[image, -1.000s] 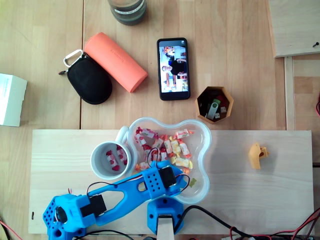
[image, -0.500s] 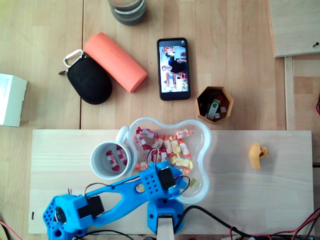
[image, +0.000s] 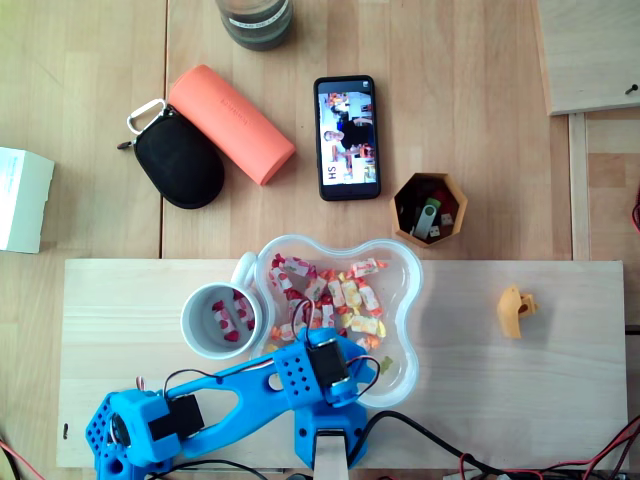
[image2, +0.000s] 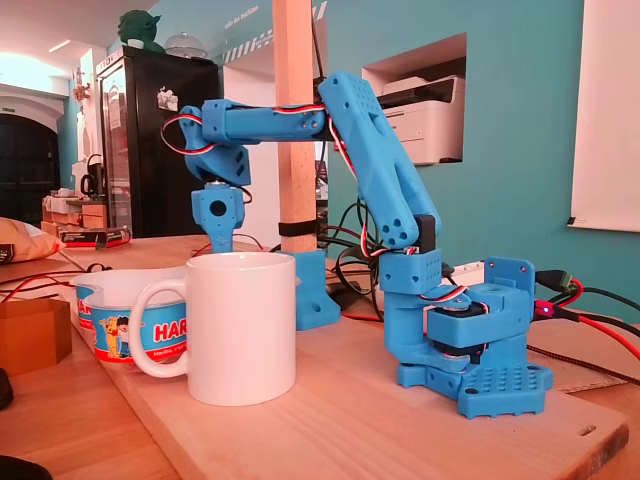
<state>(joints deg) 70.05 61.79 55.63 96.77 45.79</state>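
The wrapped candies (image: 340, 295) lie heaped in the clear lobed bowl (image: 410, 300) on the wooden board surface (image: 480, 380). The blue gripper (image2: 216, 238) hangs pointing down above the bowl; whether its fingers are apart or together cannot be told. A white mug (image: 186, 322) with a few candies inside stands just left of the bowl in the overhead view. A small orange piece (image: 515, 310) lies well to the bowl's right.

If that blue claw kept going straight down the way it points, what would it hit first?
Probably the wrapped candies in the clear bowl below the gripper; exact depth is unclear.
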